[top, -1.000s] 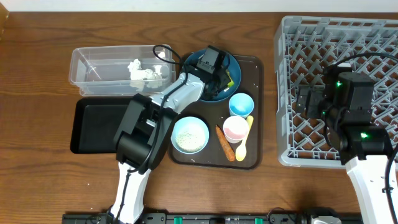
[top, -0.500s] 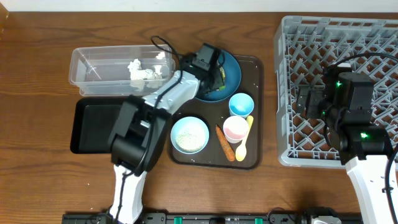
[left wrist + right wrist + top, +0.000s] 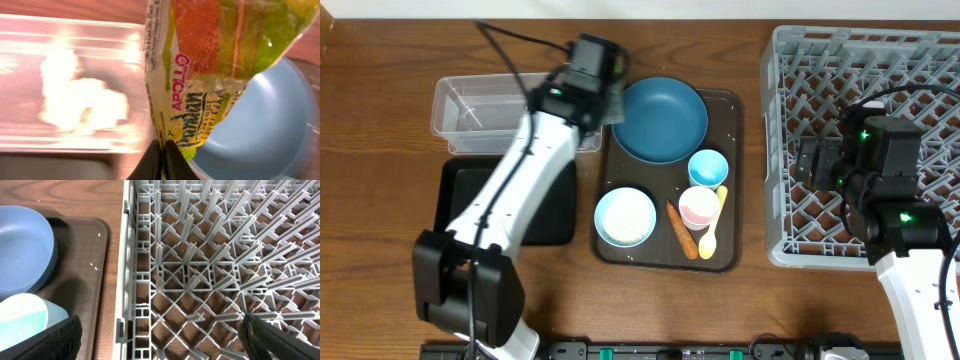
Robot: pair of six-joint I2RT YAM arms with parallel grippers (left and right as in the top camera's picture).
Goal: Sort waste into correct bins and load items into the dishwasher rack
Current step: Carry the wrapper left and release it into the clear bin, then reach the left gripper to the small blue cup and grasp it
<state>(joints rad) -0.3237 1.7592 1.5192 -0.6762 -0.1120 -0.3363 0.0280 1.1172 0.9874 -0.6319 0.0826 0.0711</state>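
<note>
Wooden table [image 3: 380, 100] carries everything. Overhead, the left arm hides its load. The wrist view shows the left gripper [image 3: 162, 157] pinched together on a glossy, crinkled green-orange-yellow wrapper [image 3: 210, 75], between the blurred clear tub [image 3: 30, 45] and the blue plate [image 3: 270, 135]. The right gripper [image 3: 161, 339] stands spread wide over the grey lattice rack [image 3: 200, 255].

Plate [image 3: 660, 120] on serving tray [image 3: 726, 125]; tub [image 3: 475, 115] left of it, shallow tray [image 3: 455, 208] before tub, rack [image 3: 920, 60] at right

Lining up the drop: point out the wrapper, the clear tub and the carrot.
wrapper [image 3: 205, 85]: left wrist view, on its printed face.
clear tub [image 3: 480, 112]: overhead view, on its bare floor.
carrot [image 3: 681, 229]: overhead view, at mid-length.
</note>
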